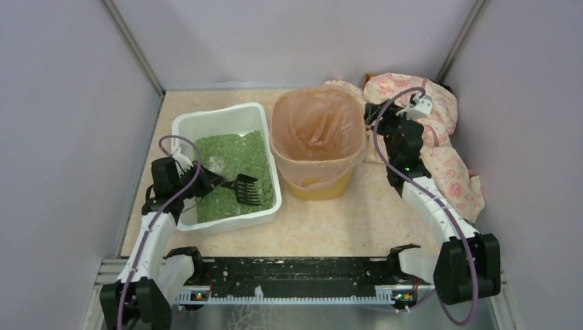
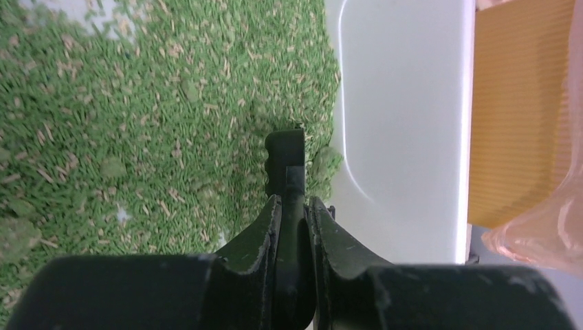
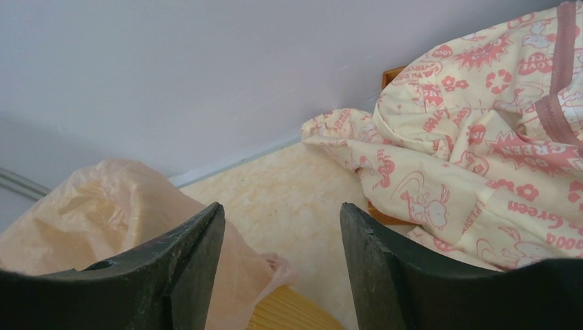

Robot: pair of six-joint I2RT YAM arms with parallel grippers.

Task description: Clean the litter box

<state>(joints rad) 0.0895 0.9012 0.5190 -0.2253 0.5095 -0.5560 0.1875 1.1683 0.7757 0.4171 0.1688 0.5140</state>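
Litter box (image 1: 237, 220) was white; litter (image 1: 237, 155) green pellets flecked with tan. Scoop (image 1: 249, 189) black. Bin (image 1: 320, 189) yellow-orange, ribbed, lined with a translucent peach-pink bag (image 1: 316, 130). Cloth (image 1: 450, 168) at the tabletop's far right corner was cream with pink-red cartoon print and a dusty-pink trim band. Tabletop (image 1: 330, 227) beige, marbled. Left gripper (image 2: 294, 210) and right gripper (image 3: 282, 216) were black; cables (image 1: 375, 144) purple.

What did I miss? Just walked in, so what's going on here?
The left gripper is shut on the handle of a black litter scoop, its slotted head down at the green litter in the white litter box. The right gripper is open and holds nothing, hanging at the back right between the bag-lined trash bin and a patterned cloth.
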